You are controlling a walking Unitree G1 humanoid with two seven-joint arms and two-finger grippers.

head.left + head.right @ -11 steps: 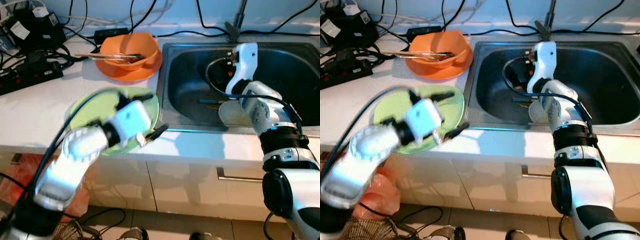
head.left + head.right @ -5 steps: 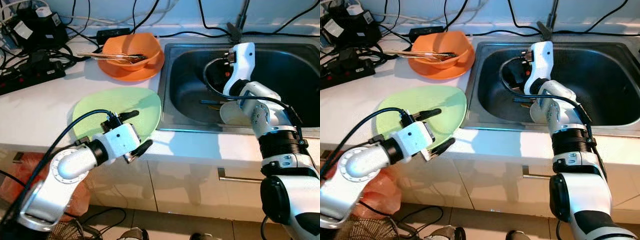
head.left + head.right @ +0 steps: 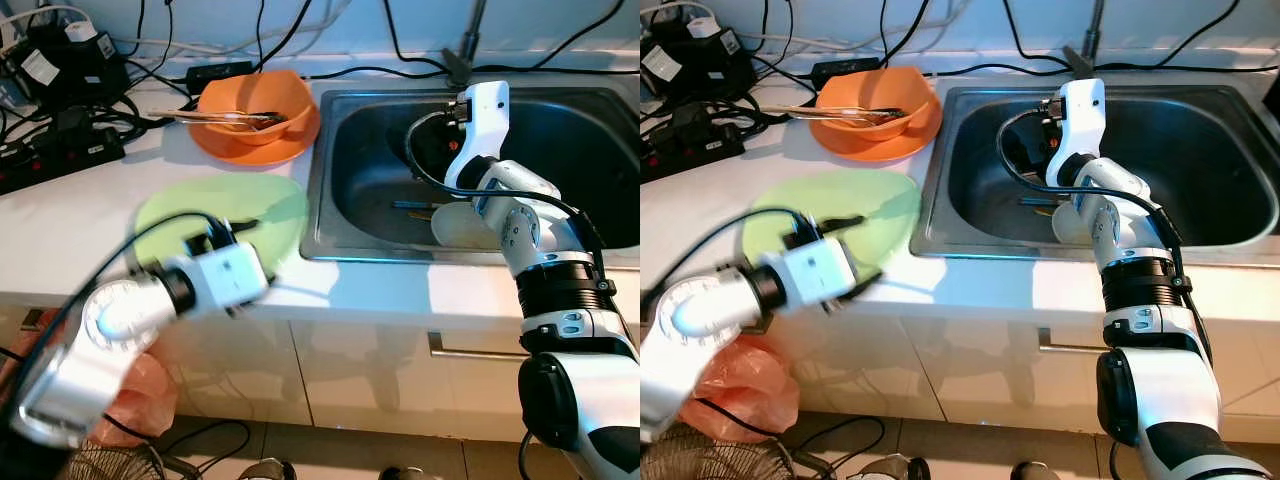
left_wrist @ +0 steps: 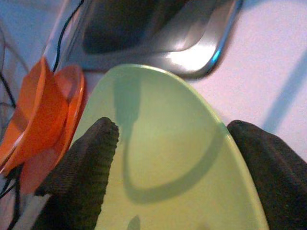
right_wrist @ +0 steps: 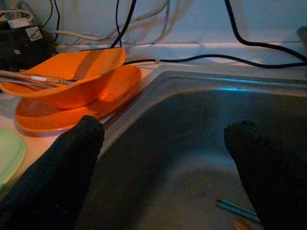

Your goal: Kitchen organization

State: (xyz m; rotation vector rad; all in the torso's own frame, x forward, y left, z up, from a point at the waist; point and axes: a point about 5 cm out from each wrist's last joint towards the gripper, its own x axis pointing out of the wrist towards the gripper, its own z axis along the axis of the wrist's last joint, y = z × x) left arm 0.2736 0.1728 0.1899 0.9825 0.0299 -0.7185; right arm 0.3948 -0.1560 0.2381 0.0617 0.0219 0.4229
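Note:
A light green plate (image 3: 215, 210) lies flat on the white counter, left of the steel sink (image 3: 370, 190). My left gripper (image 3: 256, 252) hovers open at the plate's near right rim, blurred by motion. In the left wrist view its two fingers (image 4: 81, 177) stand apart with the green plate (image 4: 168, 158) between them. Behind the plate an orange bowl (image 3: 255, 100) with chopsticks (image 3: 215, 115) sits on an orange plate (image 3: 250, 145). My right gripper (image 5: 165, 128) hangs open above the sink, holding nothing. A white dish (image 3: 462, 225) and a few utensils (image 3: 415, 205) lie in the basin.
Power strips (image 3: 60, 150), a black adapter (image 3: 70, 65) and several cables crowd the counter's back left. The faucet (image 3: 460, 60) rises behind the sink. An orange bag (image 3: 130, 390) sits on the floor below the counter's front edge.
My left arm has drawn the open gripper back leftward from the plate's right edge toward its near rim and is still moving. The right arm has held still over the sink.

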